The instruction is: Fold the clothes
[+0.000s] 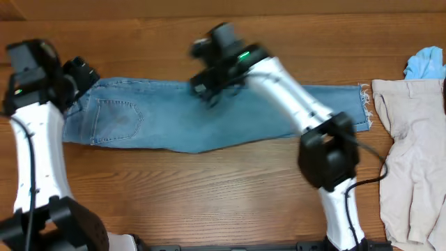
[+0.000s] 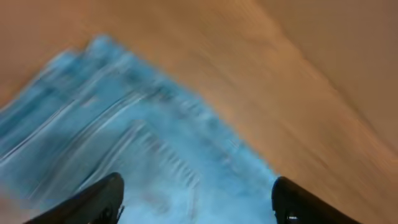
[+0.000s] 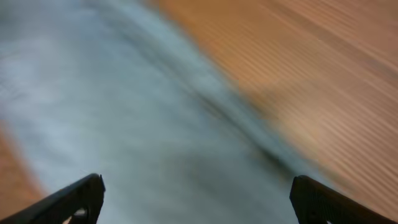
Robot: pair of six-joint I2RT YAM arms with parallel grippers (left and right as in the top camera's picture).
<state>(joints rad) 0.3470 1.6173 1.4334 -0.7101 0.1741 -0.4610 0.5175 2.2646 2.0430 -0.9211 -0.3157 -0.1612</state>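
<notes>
Where one pair of jeans lies, two grippers hover, seemingly open

The wooden counter has brown boards running left to right. A pair of blue jeans lies flat on it, stretched lengthwise, with the waist and back pocket at the left and a frayed hem at the right. Just right of that hem, with a narrow gap between, lie beige trousers. A crumpled light blue cloth sits right of the hem and farther back, against the trousers' top edge.
</notes>
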